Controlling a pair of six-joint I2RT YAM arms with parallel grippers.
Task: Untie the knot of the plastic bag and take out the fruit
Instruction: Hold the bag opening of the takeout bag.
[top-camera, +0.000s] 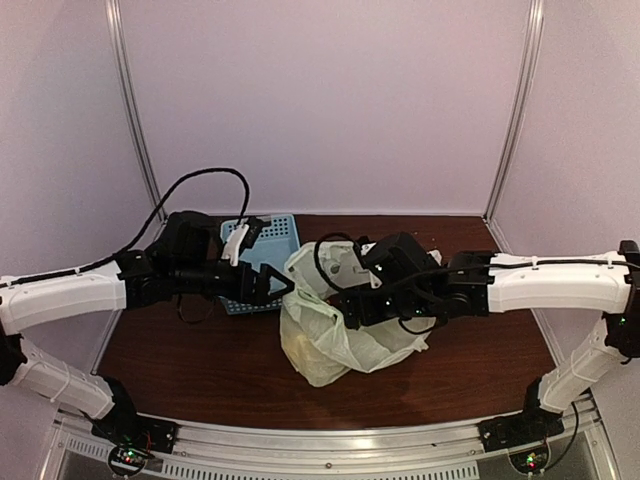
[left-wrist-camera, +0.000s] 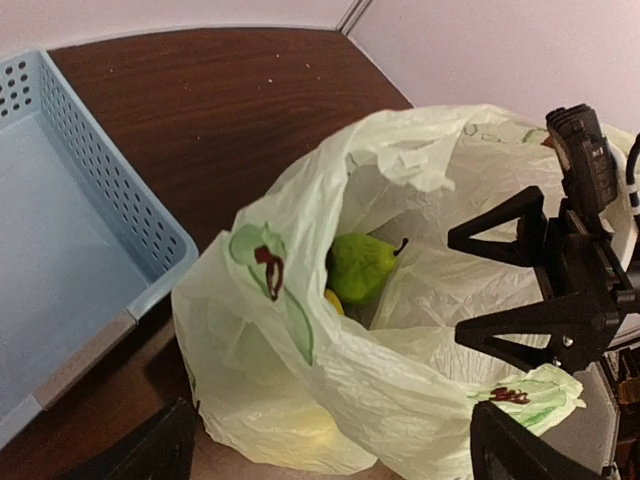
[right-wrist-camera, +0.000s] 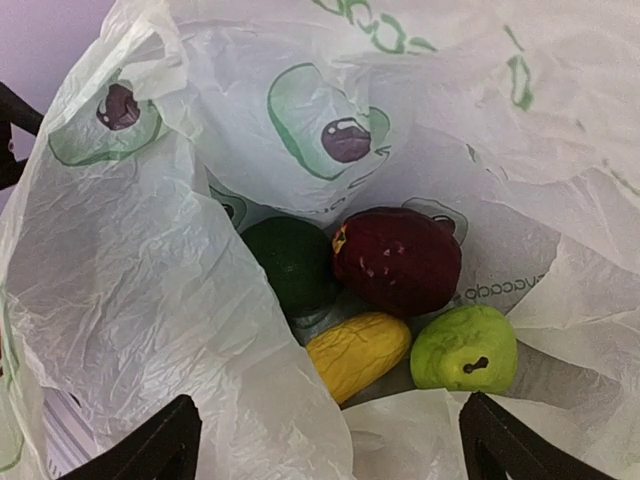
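On dark wood table (top-camera: 200, 350), pale walls (top-camera: 330, 100) around: plastic bag (top-camera: 330, 340) gaping; left claw (left-wrist-camera: 335, 420), right claw (right-wrist-camera: 330, 400) spread wide.

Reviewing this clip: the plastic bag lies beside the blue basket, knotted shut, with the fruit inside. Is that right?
One thing is wrong: the plastic bag is open, not knotted shut. The right wrist view looks straight into its mouth at the fruit inside. It does lie beside the blue basket.

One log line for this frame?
plastic bag: mouth open | fruit: four pieces visible, all inside | left gripper: open, beside bag | right gripper: open, over bag mouth
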